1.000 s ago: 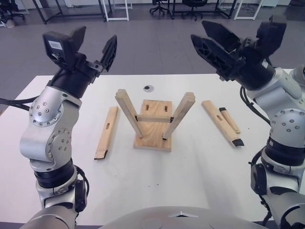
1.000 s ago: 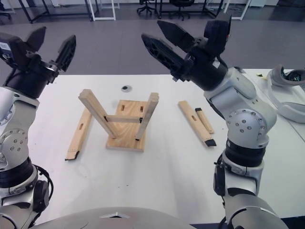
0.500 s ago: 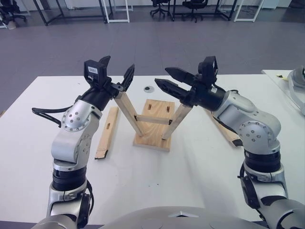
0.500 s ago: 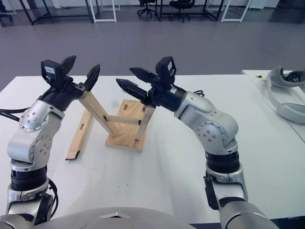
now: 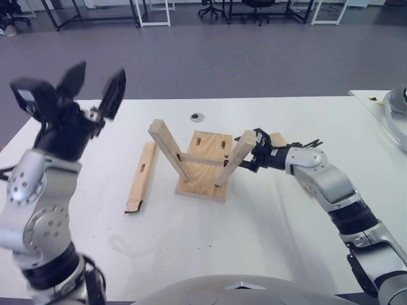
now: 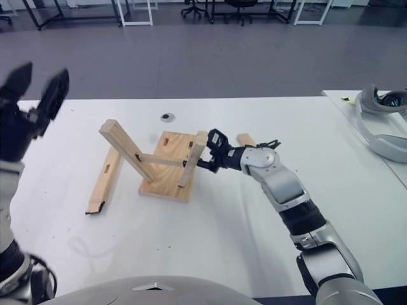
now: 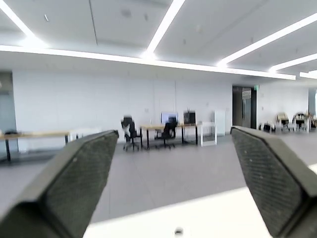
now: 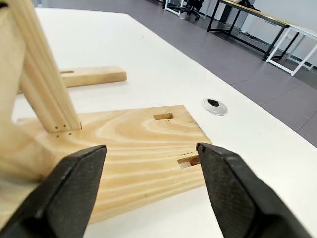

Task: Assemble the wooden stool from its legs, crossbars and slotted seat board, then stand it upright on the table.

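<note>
Right gripper (image 5: 247, 154) sat just beside the seat board (image 5: 202, 185), jaws parted, empty; left gripper (image 5: 96, 77), well left of it, gaped empty.

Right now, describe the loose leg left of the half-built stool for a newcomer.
On the white table, find the seat board with two legs sticking up. The loose leg lies flat just left of it, alone, slotted, dark-tipped.

"What do the arms look like?"
"The left arm (image 5: 38, 190) has rounded silver shells dotted with dark screws. The right arm (image 5: 321, 181) is silver-grey, with black joint rings and thin black cables at its wrist."
"And the tools?"
"The left tool (image 5: 96, 77) and right tool (image 5: 251, 152) are black, their pads (image 7: 81, 173) finely textured."
</note>
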Robot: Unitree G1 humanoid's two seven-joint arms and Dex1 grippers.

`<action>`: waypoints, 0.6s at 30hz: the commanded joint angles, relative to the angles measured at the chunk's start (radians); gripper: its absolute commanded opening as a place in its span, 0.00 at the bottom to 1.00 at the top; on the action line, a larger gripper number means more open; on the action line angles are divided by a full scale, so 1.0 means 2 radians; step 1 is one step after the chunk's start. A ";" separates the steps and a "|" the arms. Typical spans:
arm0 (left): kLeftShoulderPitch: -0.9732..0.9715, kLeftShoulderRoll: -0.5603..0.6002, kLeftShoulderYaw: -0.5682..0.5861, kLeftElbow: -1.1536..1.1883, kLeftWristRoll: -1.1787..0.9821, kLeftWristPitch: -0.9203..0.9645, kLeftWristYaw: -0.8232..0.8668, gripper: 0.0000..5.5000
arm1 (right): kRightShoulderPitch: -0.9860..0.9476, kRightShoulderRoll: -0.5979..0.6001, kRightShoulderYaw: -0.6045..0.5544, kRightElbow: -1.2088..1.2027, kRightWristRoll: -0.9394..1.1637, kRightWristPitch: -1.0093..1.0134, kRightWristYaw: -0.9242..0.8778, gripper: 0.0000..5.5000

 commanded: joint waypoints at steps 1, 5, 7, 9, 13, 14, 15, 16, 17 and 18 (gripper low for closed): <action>0.149 0.028 0.025 -0.007 -0.027 0.006 -0.100 0.76 | 0.010 -0.011 -0.002 -0.067 0.020 0.003 0.059 0.62; 0.244 0.073 -0.030 0.042 0.085 -0.030 -0.157 0.76 | 0.019 -0.013 0.010 -0.127 0.035 0.021 0.094 0.62; 0.279 0.098 -0.066 0.066 0.153 -0.059 -0.173 0.76 | 0.025 -0.007 0.011 -0.137 0.031 0.024 0.093 0.62; 0.292 0.113 -0.099 0.084 0.201 -0.082 -0.180 0.76 | 0.016 0.000 0.003 -0.105 0.006 0.010 0.073 0.62; 0.260 0.115 -0.175 0.109 0.253 -0.108 -0.183 0.76 | -0.047 0.024 -0.011 0.088 -0.105 -0.059 -0.030 0.62; 0.243 0.111 -0.192 0.114 0.259 -0.110 -0.181 0.76 | -0.062 0.030 -0.012 0.137 -0.125 -0.077 -0.050 0.62; 0.224 0.111 -0.211 0.124 0.271 -0.111 -0.179 0.76 | -0.077 0.038 -0.009 0.185 -0.146 -0.096 -0.068 0.62; 0.198 0.114 -0.236 0.138 0.294 -0.107 -0.171 0.76 | -0.092 0.043 0.001 0.233 -0.172 -0.118 -0.082 0.62; 0.178 0.116 -0.256 0.150 0.311 -0.103 -0.167 0.76 | -0.103 0.049 0.009 0.268 -0.190 -0.136 -0.089 0.62; 0.156 0.117 -0.275 0.164 0.326 -0.102 -0.164 0.76 | -0.112 0.057 0.016 0.302 -0.205 -0.149 -0.093 0.62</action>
